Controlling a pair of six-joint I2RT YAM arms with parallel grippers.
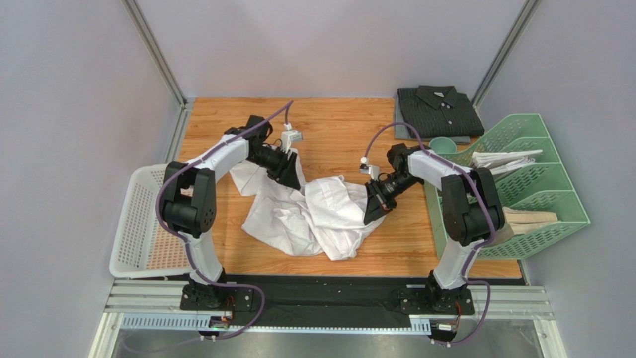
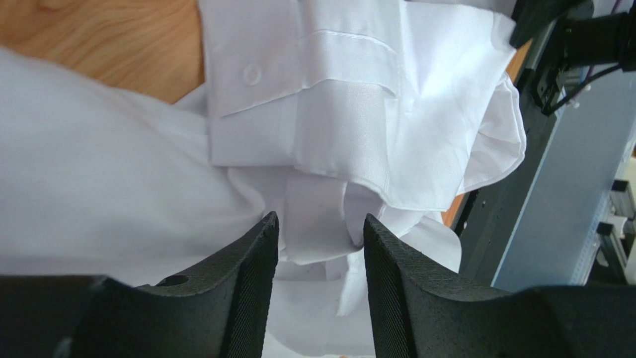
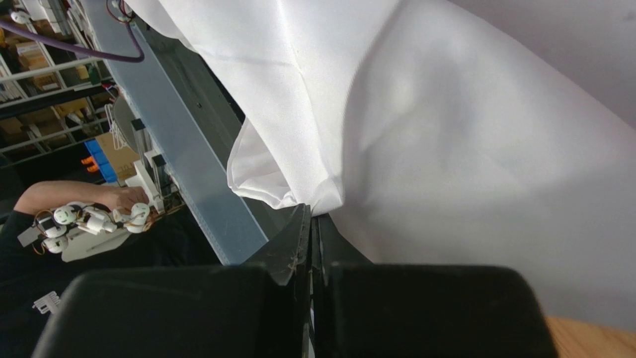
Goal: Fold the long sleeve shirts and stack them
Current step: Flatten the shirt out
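Across the wooden bench (image 1: 328, 127) the white shirt (image 1: 313, 212) lay crumpled at the centre, an edge pinched by the right end effector (image 3: 310, 216), the left end effector (image 2: 319, 224) spread over bunched cloth; to my eye it wanted a firm opposite-edge grip, then pulling flat.

The left arm (image 1: 224, 153) and the right arm (image 1: 434, 168) are built alike: glossy white links joined by chunky black motor housings, each with a purple cable (image 1: 277, 117) looping down to a black base plate (image 1: 246, 297). The fingers (image 2: 242, 298) are matte black with finely ribbed inner faces.
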